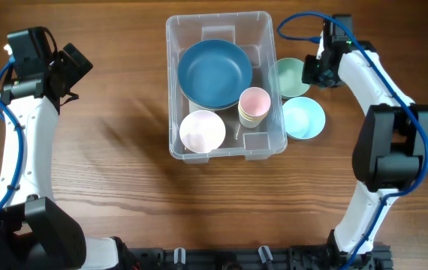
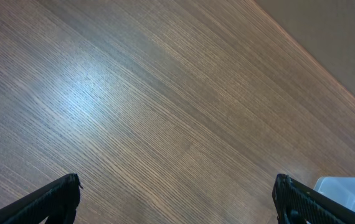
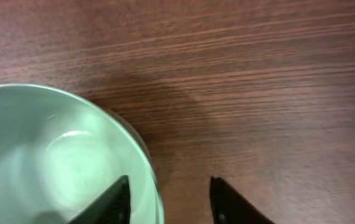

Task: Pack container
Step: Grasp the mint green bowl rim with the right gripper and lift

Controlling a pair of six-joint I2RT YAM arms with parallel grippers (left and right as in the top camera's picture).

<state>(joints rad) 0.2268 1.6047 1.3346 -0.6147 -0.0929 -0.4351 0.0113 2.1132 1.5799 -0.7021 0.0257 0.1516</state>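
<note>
the wooden worktop (image 1: 124, 172) carries the container (image 1: 173, 112) at its far middle, already holding a dark blue bowl (image 1: 214, 71), a pale pink bowl (image 1: 202, 131) and a pink cup (image 1: 254, 101) nested in a yellowish one. two bowls wait outside just beside its right wall: a green bowl (image 1: 287, 75) and a light blue bowl (image 1: 304, 118). the step in hand looks like picking up the green bowl: the right gripper (image 3: 168, 199) straddles its rim, one finger inside and one outside, part-spread and not yet pinching. next it should close on the rim, lift and carry the bowl over the wall. the left gripper (image 1: 75, 64) hangs spread wide over bare wood, well apart.
</note>
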